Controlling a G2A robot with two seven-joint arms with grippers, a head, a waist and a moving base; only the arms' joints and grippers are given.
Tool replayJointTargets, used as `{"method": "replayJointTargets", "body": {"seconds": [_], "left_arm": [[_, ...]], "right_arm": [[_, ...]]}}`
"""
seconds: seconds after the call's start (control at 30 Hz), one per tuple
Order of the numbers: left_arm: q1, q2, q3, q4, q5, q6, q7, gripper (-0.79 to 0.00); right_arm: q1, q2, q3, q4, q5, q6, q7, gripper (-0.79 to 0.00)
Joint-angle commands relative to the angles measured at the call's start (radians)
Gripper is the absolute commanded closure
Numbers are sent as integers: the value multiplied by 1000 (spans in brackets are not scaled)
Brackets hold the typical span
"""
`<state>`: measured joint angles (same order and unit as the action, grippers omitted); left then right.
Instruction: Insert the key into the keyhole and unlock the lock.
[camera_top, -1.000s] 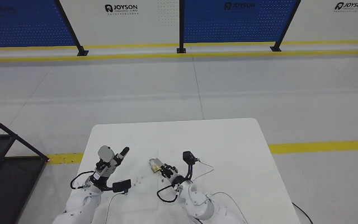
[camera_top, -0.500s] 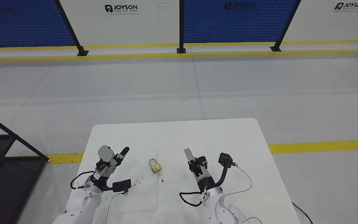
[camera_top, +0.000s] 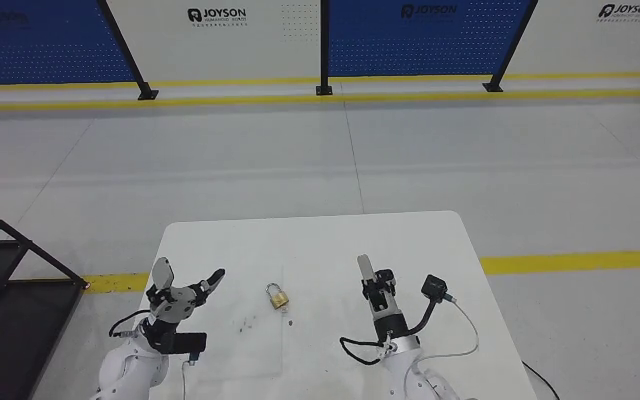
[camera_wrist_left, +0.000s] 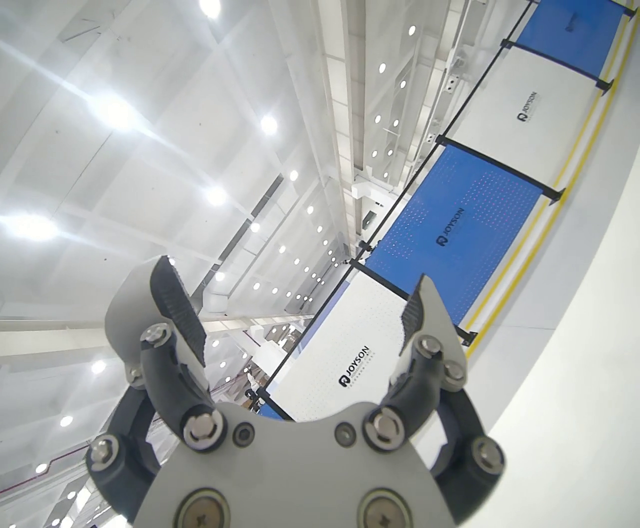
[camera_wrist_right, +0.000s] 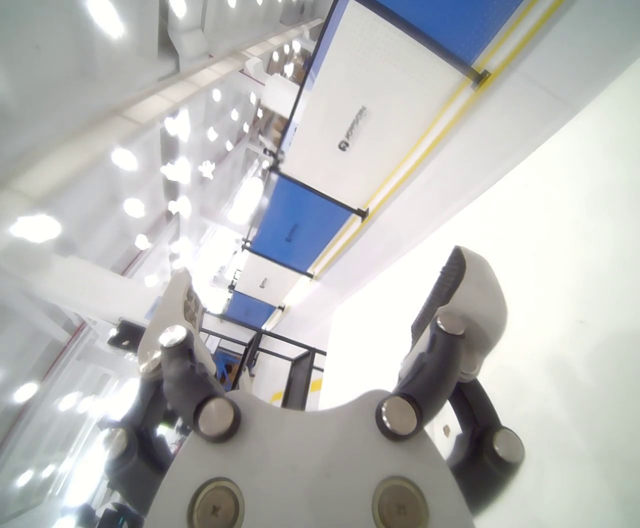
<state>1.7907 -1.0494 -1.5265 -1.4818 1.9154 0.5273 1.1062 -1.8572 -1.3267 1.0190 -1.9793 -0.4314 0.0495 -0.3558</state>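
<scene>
The padlock (camera_top: 277, 295) lies on the table (camera_top: 420, 235). The left gripper (camera_top: 187, 277), left of it, and the right gripper (camera_top: 372, 275), right of it, both gape empty. A speck beside the padlock may be the key (camera_top: 287, 322): pinch its bow, blade free.

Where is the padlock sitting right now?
In the top view the padlock lies on the white table, roughly midway between the left tool and the right tool, apart from both.
</scene>
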Motion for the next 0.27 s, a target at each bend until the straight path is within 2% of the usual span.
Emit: {"method": "replayJointTargets", "body": {"seconds": [0.0,0.13,0.23], "left_arm": [[0,0,0,0,0,0,0,-785],[-1,-2,-2,-7,-14,-12,-26,-784],[-5,-9,-6,-28,-51,-46,-96,-784]], "right_arm": [[0,0,0,0,0,0,0,-785],[3,4,14,4,-22,-1,9,-785],[11,16,52,16,-80,-4,32,-785]]}}
